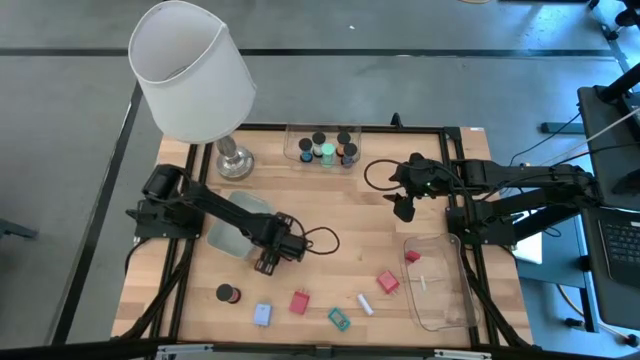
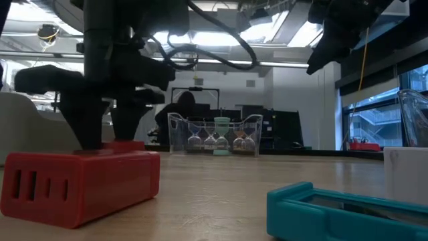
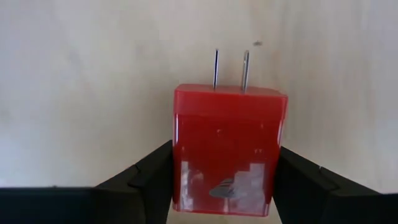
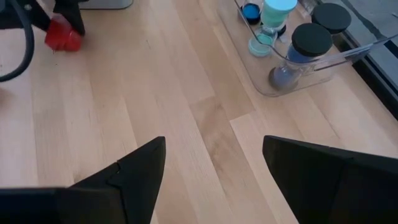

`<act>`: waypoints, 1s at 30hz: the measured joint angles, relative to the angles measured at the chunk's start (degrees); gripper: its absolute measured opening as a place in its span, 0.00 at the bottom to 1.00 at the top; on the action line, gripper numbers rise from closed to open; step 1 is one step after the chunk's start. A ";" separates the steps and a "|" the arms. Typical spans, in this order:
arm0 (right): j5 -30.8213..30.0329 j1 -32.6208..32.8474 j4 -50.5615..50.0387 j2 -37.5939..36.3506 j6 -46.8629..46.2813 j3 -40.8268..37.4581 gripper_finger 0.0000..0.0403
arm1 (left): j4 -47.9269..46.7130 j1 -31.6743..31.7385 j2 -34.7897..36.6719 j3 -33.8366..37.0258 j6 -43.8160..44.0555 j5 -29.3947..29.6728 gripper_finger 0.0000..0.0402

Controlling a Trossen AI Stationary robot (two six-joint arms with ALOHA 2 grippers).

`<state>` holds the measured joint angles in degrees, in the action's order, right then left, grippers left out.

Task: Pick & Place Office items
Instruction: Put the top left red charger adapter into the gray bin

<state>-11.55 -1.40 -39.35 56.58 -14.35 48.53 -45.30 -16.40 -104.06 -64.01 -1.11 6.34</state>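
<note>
A red block (image 3: 227, 149) with two metal prongs at one end lies between the fingers of my left gripper (image 3: 224, 186), which points down at the table's middle left (image 1: 270, 257) and is shut on it. In the right wrist view the block (image 4: 62, 36) shows as a small red lump by dark fingers. My right gripper (image 1: 405, 205) hangs open above the middle right, holding nothing. Loose items lie on the wood near the front edge: a dark cylinder (image 1: 228, 293), a pale-blue clip (image 1: 262, 314), another red block (image 1: 300, 301), a teal clip (image 1: 339, 319), a white stick (image 1: 366, 304) and a pink block (image 1: 388, 283). My left gripper pinches the red block between its two fingers, one on each long side (image 3: 176, 180), at the end away from the prongs (image 3: 230, 68). The fingers come from above, pointing down. Whether the block rests on the wood or hangs just clear of it, I cannot tell.
A clear tray (image 1: 322, 148) with dark-capped bottles stands at the far edge. A second clear tray (image 1: 445, 295) at the right front holds a small red piece (image 1: 412, 257). A third, grey-green tray (image 1: 235, 225) lies under the left arm. A white-shaded lamp (image 1: 195, 70) stands far left.
</note>
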 joint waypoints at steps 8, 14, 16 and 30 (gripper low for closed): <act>0.00 -0.01 0.00 0.00 0.82 0.00 0.68 | -6.88 -0.07 3.65 0.00 6.00 2.02 0.52; 0.00 0.00 0.00 0.00 1.75 0.00 0.68 | -9.74 0.59 6.83 -2.84 9.58 6.09 0.52; 0.00 -0.01 0.00 0.00 1.89 0.00 0.68 | -13.29 1.14 7.71 -4.79 12.26 8.47 0.52; -0.02 -0.01 0.22 0.00 8.17 0.00 0.68 | -29.89 6.48 16.82 2.20 31.46 7.40 0.52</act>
<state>-11.57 -1.41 -39.13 56.58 -6.18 48.53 -75.19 -9.93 -87.24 -61.81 30.35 13.74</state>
